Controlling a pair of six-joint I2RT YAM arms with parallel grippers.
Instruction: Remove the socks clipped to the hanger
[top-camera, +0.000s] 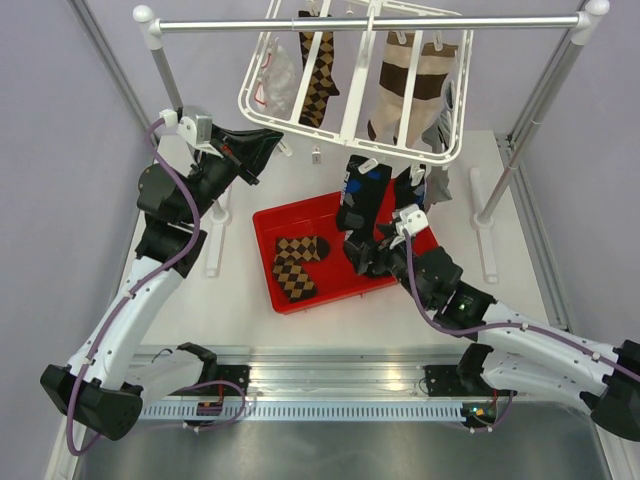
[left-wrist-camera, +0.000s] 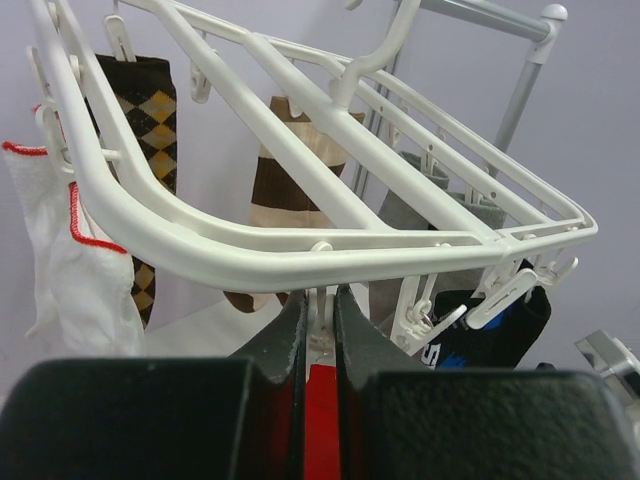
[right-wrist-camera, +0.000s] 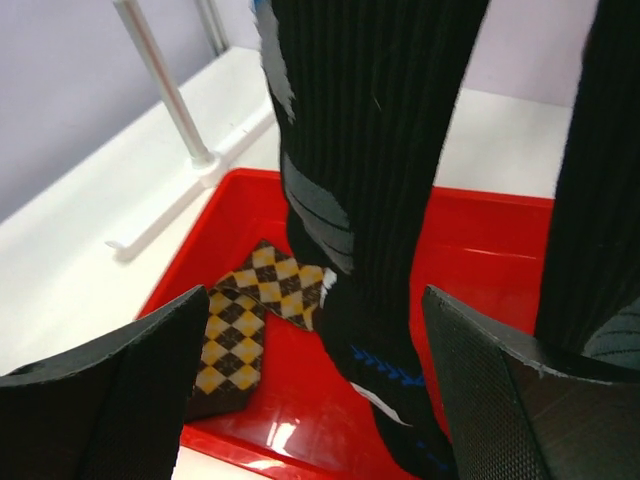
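At the left of the left wrist view, a white cloth with red trim is cut off by the frame edge. Beside it a clipped argyle sock hangs from the white drying hanger, its middle hidden behind the hanger's rim. The left gripper is drawn in to a narrow slit on a small white clip under that rim; how hard it pinches is not clear. Right of centre, a brown-cream striped sock and a grey sock hang behind the bars, the grey one mostly hidden.

In the right wrist view, the right gripper is spread wide on either side of a hanging black sock without touching it. The sock's top and toe are cut off. A second black sock is cropped at the right edge. Below, the red tray holds one loose argyle sock, folded in its lower left part.
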